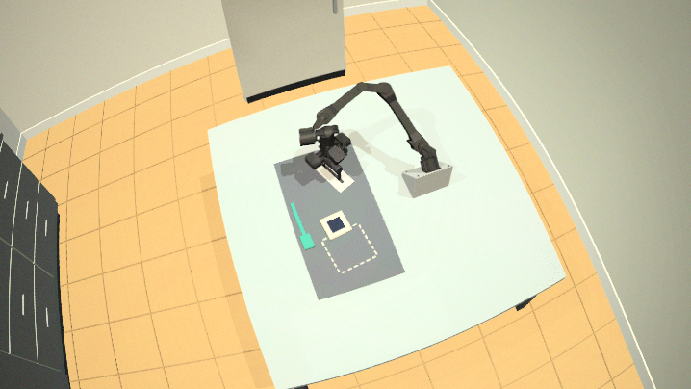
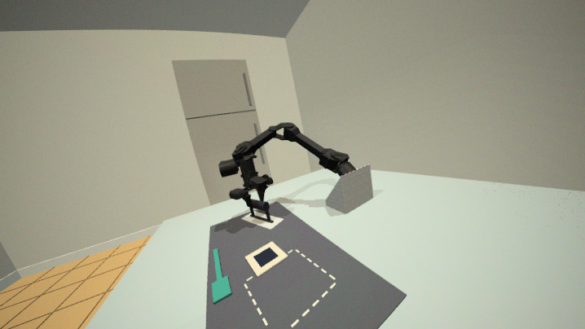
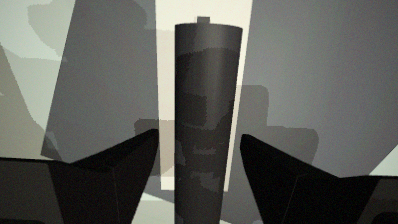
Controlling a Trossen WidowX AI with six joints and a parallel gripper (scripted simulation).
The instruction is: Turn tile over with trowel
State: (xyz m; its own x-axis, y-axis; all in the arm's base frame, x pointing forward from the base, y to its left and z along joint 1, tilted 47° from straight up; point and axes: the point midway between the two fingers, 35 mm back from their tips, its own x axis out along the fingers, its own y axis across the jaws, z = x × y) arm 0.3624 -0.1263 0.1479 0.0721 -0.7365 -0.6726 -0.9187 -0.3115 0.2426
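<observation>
The trowel [image 1: 345, 185] [image 2: 258, 204] [image 3: 209, 75] has a dark round handle above a pale rectangular blade. The blade appears to lie flat at the far end of the grey mat [image 1: 386, 266] [image 2: 367, 294]. My gripper [image 1: 325, 159] [image 2: 254, 198] [image 3: 200, 138] is open around the handle, with a gap on each side in the wrist view. The cream tile [image 1: 335, 223] [image 2: 266, 256] lies flat with its dark blue square up. It covers part of the far edge of the dashed outline [image 1: 342, 272] [image 2: 336, 280] and is mostly outside it. The blade's underside is hidden.
A teal spatula-shaped tool [image 1: 306, 241] [image 2: 221, 289] lies along the mat's left side, beside the tile. The arm's pale wedge-shaped base [image 1: 427, 183] [image 2: 358, 190] stands on the table [image 1: 483, 242] to the right of the mat. A fridge [image 1: 290, 38] stands behind the table.
</observation>
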